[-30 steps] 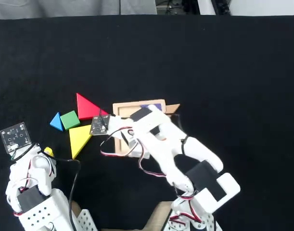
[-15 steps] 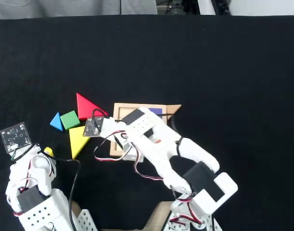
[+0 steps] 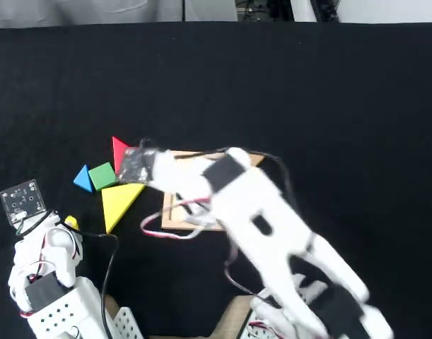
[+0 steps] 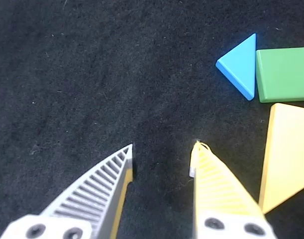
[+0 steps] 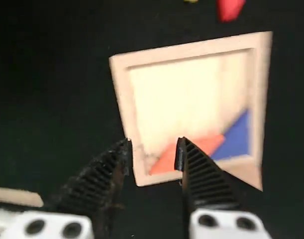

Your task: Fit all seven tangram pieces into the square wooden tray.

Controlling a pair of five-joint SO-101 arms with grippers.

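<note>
Black cloth covers the worktop [image 3: 307, 85], and the square wooden tray [image 3: 170, 212] sits near its middle, partly under the right arm. Two pieces lie inside the tray, an orange piece [image 5: 184, 152] and a blue piece [image 5: 236, 137], packed side by side into one corner. Most of the floor is bare wood.

Four loose pieces lie in a cluster just left of the tray. They are a red triangle [image 3: 119, 152] farthest back, a blue triangle [image 3: 82, 178] touching a green square [image 3: 102, 175], and a large yellow triangle [image 3: 118, 201] nearest the arms.

The right end effector [image 5: 152, 149] hovers over the tray's rim with its fingers apart and nothing between them. The left end effector [image 4: 163, 149] is also spread and empty, low over bare cloth at the near left.

The cluster lies just to the right of the left end effector and left of the tray. The yellow triangle's near tip is just beside the left end effector, and its long edge slants from that tip up towards the tray. The left arm looks nearer to that piece, while the right arm's wrist hangs over the near side of the red triangle.
</note>
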